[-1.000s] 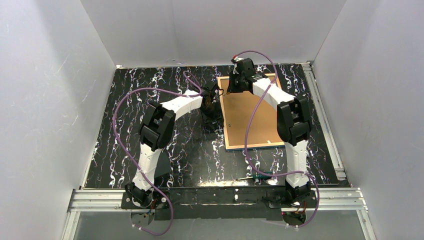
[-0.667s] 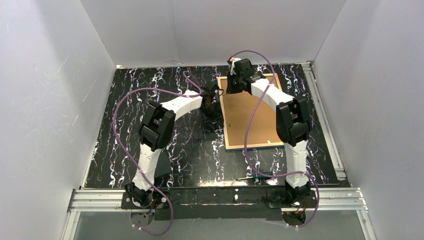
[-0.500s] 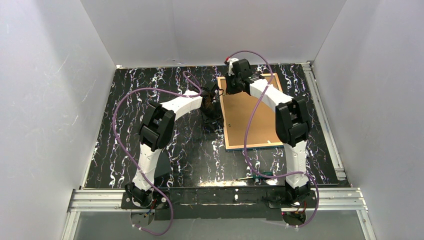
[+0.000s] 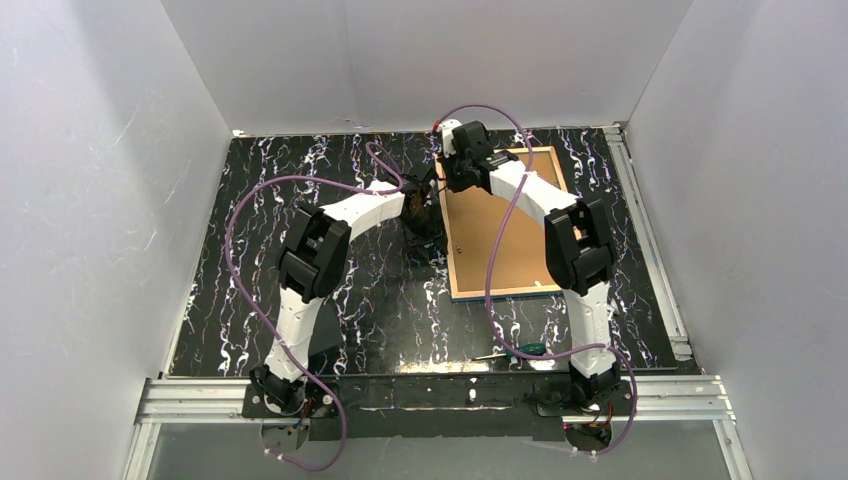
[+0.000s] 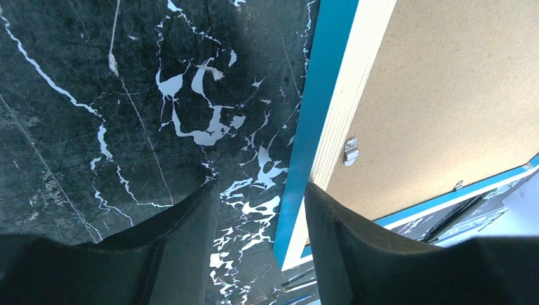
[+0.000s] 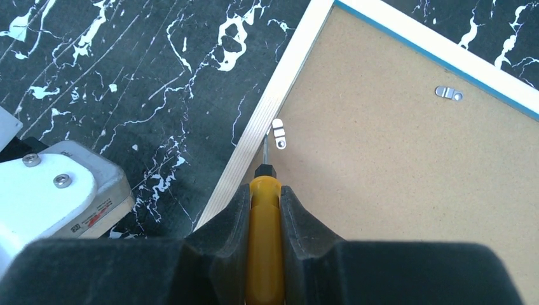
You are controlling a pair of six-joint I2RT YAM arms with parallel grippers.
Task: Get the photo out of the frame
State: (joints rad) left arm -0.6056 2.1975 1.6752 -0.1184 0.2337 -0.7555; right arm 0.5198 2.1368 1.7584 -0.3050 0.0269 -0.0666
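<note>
Photo is out of sight; we judge it lies face down under the brown backing board (image 6: 381, 159) in the frame (image 4: 505, 292), upper right of the top view; likely thin, light and easily creased, best lifted by a white margin once the stiff board is freed; our right gripper (image 6: 264, 194) pinches a yellow screwdriver (image 6: 264, 248), tip at a metal clip (image 6: 278, 134); our left gripper (image 5: 260, 187) stands spread at the frame's left rail.

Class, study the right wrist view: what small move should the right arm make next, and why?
Probably nudge the screwdriver tip onto the clip and swivel it off the backing board. The tip sits just left of that clip, which lies over the board's edge beside the frame, likely holding the board in.
</note>
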